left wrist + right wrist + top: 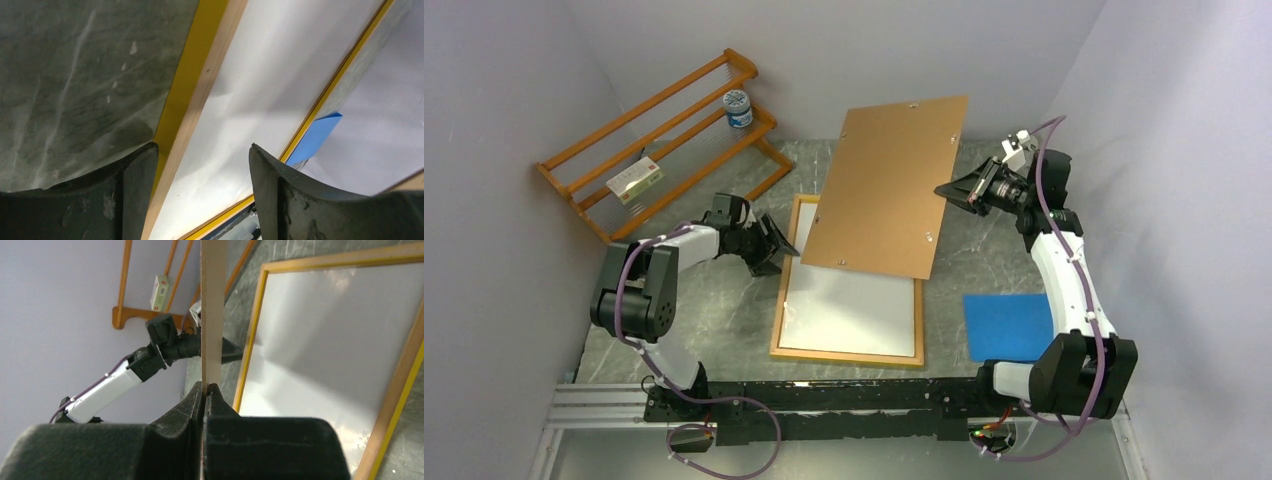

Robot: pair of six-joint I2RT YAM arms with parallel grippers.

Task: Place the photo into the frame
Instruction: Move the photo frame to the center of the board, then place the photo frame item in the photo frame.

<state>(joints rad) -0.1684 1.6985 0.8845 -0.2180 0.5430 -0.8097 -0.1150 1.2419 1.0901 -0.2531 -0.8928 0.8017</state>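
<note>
1. The photo (849, 310) lies white side up inside the frame (844, 357), centre of the desk (724, 320).
2. Right fingers (185, 412) clamp the brown board (889, 185), which is tilted over the frame's upper end. Left fingers (130, 170) stand apart at its left rim.
3. Next, likely: lower the board squarely in.
</note>
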